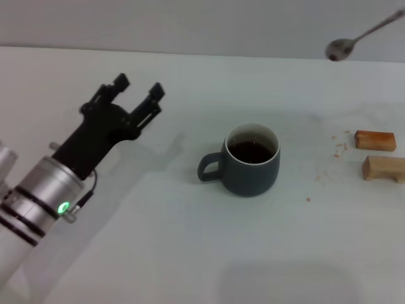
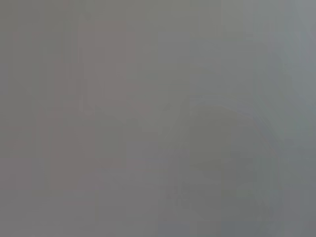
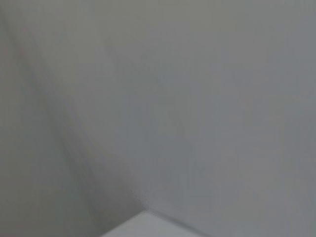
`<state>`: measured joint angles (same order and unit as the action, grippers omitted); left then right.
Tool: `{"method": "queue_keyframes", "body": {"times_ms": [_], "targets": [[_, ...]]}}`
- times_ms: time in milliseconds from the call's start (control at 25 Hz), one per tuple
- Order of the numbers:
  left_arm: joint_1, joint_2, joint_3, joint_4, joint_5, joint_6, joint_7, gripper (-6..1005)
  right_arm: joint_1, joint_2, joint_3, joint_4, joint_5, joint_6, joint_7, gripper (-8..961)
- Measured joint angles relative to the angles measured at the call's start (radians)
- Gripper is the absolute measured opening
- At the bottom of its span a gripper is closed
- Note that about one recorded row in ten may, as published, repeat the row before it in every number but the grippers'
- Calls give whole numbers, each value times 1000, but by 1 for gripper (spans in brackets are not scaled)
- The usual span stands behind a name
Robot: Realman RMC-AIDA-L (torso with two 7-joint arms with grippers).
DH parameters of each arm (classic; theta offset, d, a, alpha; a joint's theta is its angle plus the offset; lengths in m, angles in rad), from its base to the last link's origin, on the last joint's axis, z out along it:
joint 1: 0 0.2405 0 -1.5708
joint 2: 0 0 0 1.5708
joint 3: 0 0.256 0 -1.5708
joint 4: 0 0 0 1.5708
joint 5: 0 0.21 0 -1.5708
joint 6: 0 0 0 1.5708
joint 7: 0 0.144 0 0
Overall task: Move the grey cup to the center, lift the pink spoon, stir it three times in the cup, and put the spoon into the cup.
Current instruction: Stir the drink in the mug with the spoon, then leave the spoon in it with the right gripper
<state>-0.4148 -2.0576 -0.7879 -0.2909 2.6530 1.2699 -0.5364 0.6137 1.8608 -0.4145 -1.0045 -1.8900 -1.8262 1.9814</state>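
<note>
The grey cup [image 1: 252,163] stands upright near the middle of the white table [image 1: 190,253], its handle pointing toward my left arm, with dark liquid inside. The pink spoon [image 1: 345,45] hangs in the air at the far right, well above and beyond the cup, bowl lowest and handle running out of the head view's top right corner. What holds it is out of view. My left gripper [image 1: 139,84] is open and empty, left of the cup and well apart from it. My right gripper does not show in any view.
Two small wooden blocks [image 1: 375,140] [image 1: 383,168] lie on the table to the right of the cup, with a few crumbs beside them. Both wrist views show blank grey surface, the right one also a pale corner at its bottom edge.
</note>
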Motion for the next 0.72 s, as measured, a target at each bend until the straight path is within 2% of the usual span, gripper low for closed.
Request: {"method": "queue_keyframes", "body": {"times_ms": [120,280,480,600,720], "targets": [[22,1,-12,10,0,42,0,813,75,-16,-6,-5,-70,-34,42,101],[39,1,-16,17,-1,66,-1,813,145,-25,-65,-5,-133,-43,76,101],[57,2,-16,18,2,89,-2,813,206,-20,-159,22,-200,-32,84,101],[61,2,-17,19,2,102,-2,813,224,-11,-233,31,-207,-13,84,101],[62,2,-17,20,2,107,-2,813,227,-6,-260,43,-209,1,84,101]]}}
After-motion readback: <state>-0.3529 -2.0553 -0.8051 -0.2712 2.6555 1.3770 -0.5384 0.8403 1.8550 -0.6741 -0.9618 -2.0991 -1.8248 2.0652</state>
